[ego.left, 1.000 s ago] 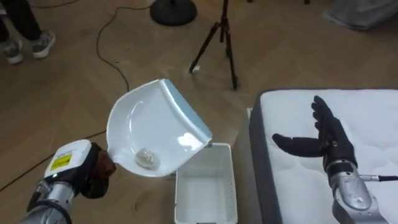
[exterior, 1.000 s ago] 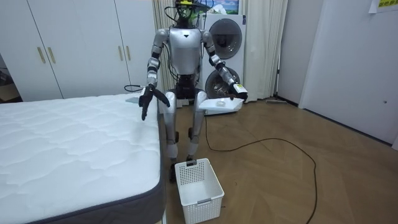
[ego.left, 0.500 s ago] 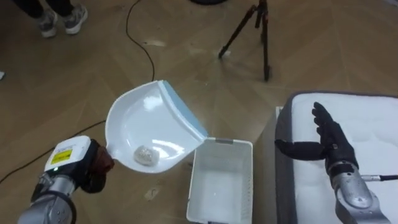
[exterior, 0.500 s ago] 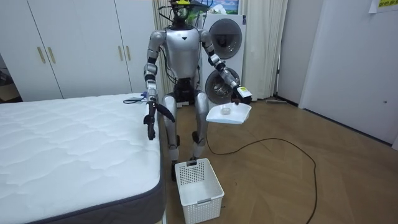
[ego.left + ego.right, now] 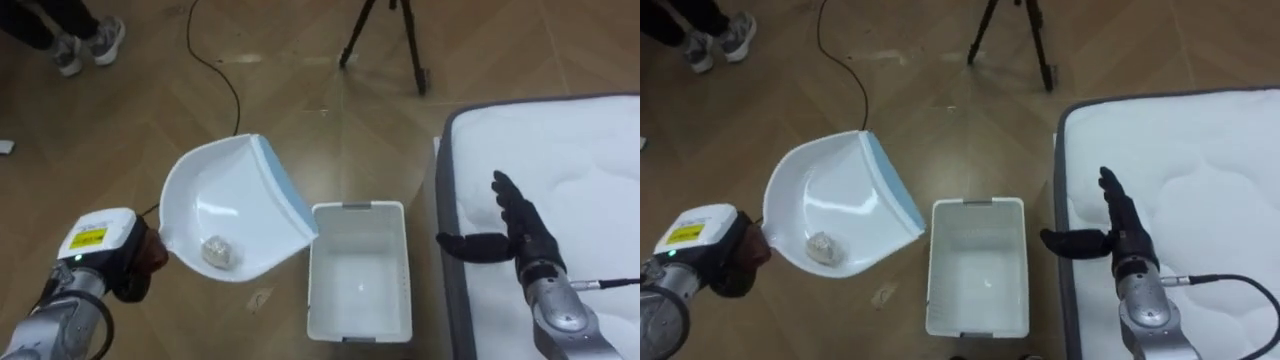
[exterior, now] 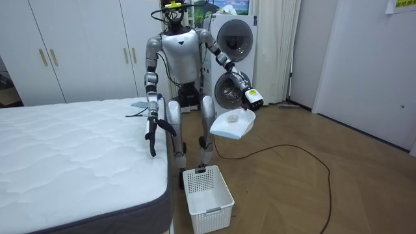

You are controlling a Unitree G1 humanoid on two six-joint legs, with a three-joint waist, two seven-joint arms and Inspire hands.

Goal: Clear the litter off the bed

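Observation:
My left hand [image 5: 138,272] at the lower left is shut on the handle of a white dustpan [image 5: 230,205] with a blue front lip. A crumpled paper ball [image 5: 216,253] lies in the pan's low back corner. The pan hangs tilted above the floor, its lip just left of a white slatted basket [image 5: 360,272] that stands on the floor beside the bed [image 5: 560,150]. My right hand [image 5: 515,235] is open, fingers straight, over the mattress edge. In the room view I stand at the bed's corner [image 6: 162,130] with the dustpan [image 6: 233,123] raised above the basket [image 6: 207,190].
A black tripod [image 5: 385,35] and a dark cable [image 5: 215,70] are on the wooden floor beyond the basket. A person's shoes [image 5: 85,45] show at the upper left. A washing machine [image 6: 234,45] and white wardrobes [image 6: 78,45] stand behind me.
The dustpan has moved a little sideways and turned, its lip still beside the basket's left side. My right arm has dropped towards the mattress edge. The camera has shifted as my body turned.

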